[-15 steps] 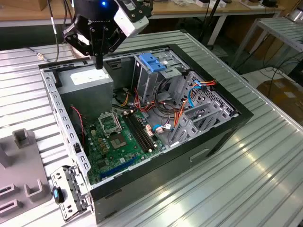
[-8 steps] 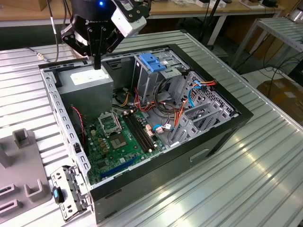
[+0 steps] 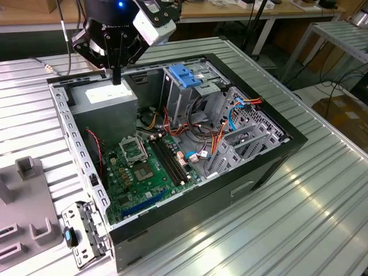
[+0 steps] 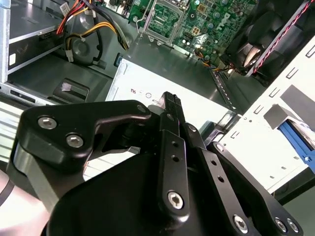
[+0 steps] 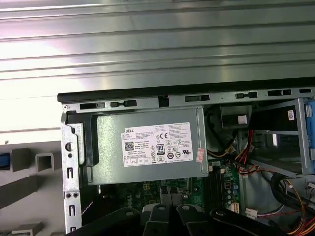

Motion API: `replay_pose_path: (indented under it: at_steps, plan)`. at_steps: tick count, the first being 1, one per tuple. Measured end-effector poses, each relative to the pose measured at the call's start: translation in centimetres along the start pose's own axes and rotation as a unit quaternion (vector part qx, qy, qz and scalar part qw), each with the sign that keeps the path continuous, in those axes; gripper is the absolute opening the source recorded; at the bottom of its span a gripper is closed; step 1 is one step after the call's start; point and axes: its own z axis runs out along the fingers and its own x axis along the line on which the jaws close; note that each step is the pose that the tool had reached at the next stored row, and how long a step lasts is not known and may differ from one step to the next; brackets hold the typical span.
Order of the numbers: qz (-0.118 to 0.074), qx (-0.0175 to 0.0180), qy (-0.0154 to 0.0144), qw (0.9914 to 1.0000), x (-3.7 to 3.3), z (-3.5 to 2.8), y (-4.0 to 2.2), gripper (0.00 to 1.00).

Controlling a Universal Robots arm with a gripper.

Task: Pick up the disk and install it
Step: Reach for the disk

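Hovering over the open computer case (image 3: 253,184), the tool (image 3: 117,79) hangs with its tip just above the grey power supply (image 3: 106,98), which fills the case's far corner toward the exterior view's left. Its fingers are clenched together, the links drawn in to one narrow point, and nothing is gripped between them. In the first wrist view the power supply's white label (image 5: 156,146) faces up. The case lies on its side on a ribbed metal surface (image 3: 322,218), with the green motherboard (image 3: 144,167) exposed on its floor. Toward the exterior view's right of the power supply stands a grey metal drive cage (image 3: 192,98) with a blue-handled bracket (image 3: 184,75) on top, and red and orange cables (image 3: 215,138) run just beside it. A grey fixture (image 3: 23,201) with raised blocks lies on the surface beside the case, at the exterior view's left. In the first wrist view a blue strip (image 5: 2,161) sits at that fixture, next to a block on the side away from the case. Whether it belongs to the disk I cannot tell, and the tool is well apart from it.
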Motion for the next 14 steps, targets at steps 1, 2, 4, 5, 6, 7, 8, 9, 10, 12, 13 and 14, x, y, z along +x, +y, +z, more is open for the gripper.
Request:
replay_pose_path:
  at_steps: [1,2,4,5,6,7,8,9,10,12,13,14]
  plan:
    - [0.0,0.0,0.0,1.0,0.03,0.0,0.0,0.11]
    - [0.0,0.0,0.0,1.0,0.08,0.0,0.0,0.11]
    - [0.0,0.0,0.0,1.0,0.22,-0.01,-0.02,0.11]
    - [0.0,0.0,0.0,1.0,0.24,-0.01,-0.02,0.11]
    - [0.0,0.0,0.0,1.0,0.27,-0.01,-0.02,0.11]
    - [0.0,0.0,0.0,1.0,0.3,-0.01,-0.02,0.11]
    - [0.0,0.0,0.0,1.0,0.33,-0.01,-0.02,0.11]
    - [0.0,0.0,0.0,1.0,0.35,-0.01,-0.02,0.11]
    - [0.0,0.0,0.0,1.0,0.37,-0.01,-0.03,0.11]
    - [0.0,0.0,0.0,1.0,0.42,-0.01,-0.03,0.11]
    - [0.0,0.0,0.0,1.0,0.44,-0.01,-0.03,0.11]
    - [0.0,0.0,0.0,1.0,0.46,-0.01,-0.03,0.11]
